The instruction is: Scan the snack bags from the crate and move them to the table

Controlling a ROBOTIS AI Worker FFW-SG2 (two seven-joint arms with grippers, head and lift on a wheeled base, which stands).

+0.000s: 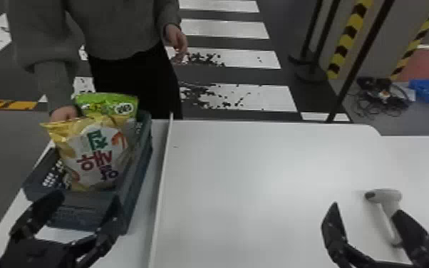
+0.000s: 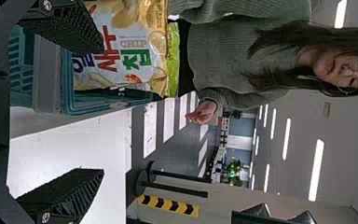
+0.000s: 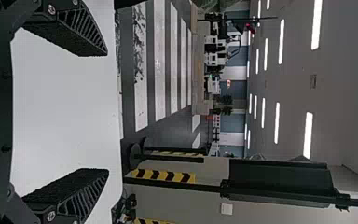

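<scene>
Can see two snack bags standing in the dark crate (image 1: pixel 137 192) at the robot's left. In front, can make out a yellow and white bag (image 1: pixel 92 153), propped upright with its printed face toward the robot and rising above the rim. Just behind it, can see a green bag (image 1: pixel 107 101), upright too. Close beside the tops of both, at the far end of the crate, can see a person's hand (image 1: pixel 64 113), with the other hand (image 1: pixel 177 40) hanging near the hip.

Over the near end of the crate, can find the left gripper (image 1: pixel 84 201), with jaws released and spread wide. In the left wrist view, can see one finger overlapping the yellow and white bag; cannot tell of any contact there.

Above the white worktop (image 1: pixel 260 185) at the robot's right, can find the right gripper (image 1: pixel 366 209), with jaws released and apart. Beneath it, can spot a pale handheld scanner (image 1: pixel 384 195) on the worktop, partly hidden by a finger. Between the crate and the wide white surface, can follow a raised edge (image 1: pixel 161 178).
</scene>
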